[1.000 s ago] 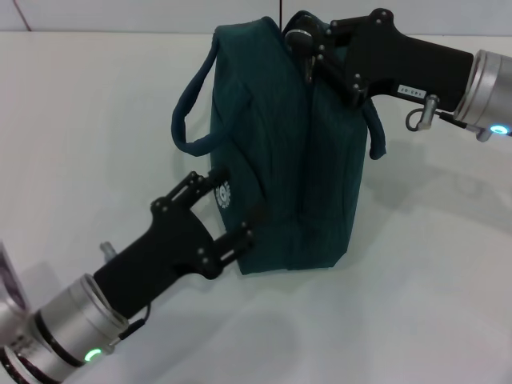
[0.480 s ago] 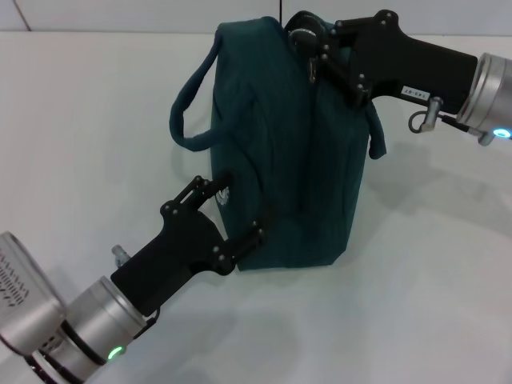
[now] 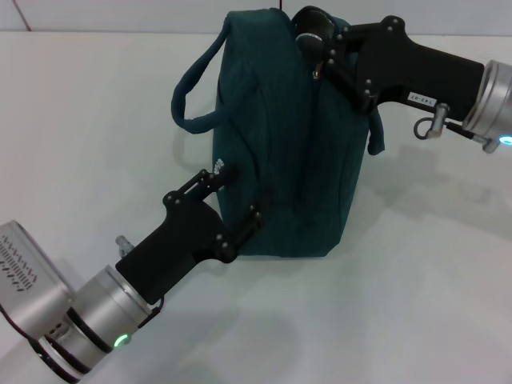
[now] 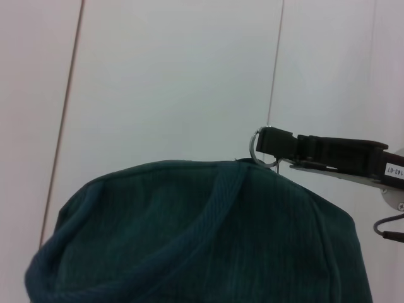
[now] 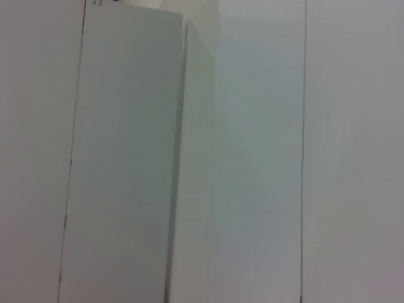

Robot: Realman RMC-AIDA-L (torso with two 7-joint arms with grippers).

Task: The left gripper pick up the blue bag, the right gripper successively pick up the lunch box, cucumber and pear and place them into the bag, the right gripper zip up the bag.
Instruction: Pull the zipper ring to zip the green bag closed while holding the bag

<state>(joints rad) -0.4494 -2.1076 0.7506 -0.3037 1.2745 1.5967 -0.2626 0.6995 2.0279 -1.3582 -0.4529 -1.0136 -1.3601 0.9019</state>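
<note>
- The bag stands on the white counter, a touch farther to the right than half a second ago and more upright; its top edge now nearly meets the frame's top.
- The left claw has slid forward along the bag's lower near corner. Its fingers are spread, one on each side of that corner, bracing the cloth rather than pinching it tight.
- The right claw has drifted right with the bag's top and sits at the zipper line there. It looks pressed together on something small, probably the zipper pull; the left wrist view shows a metal ring at its tip.
- My reading: the zip is being run or is near its end, so the task is in its last step.
- The lunch box, cucumber and pear are nowhere in view; presumably inside the bag, which hides its contents.
- Whether the zipper is fully closed cannot be made out.
- The right wrist view shows only pale wall panels.
</note>
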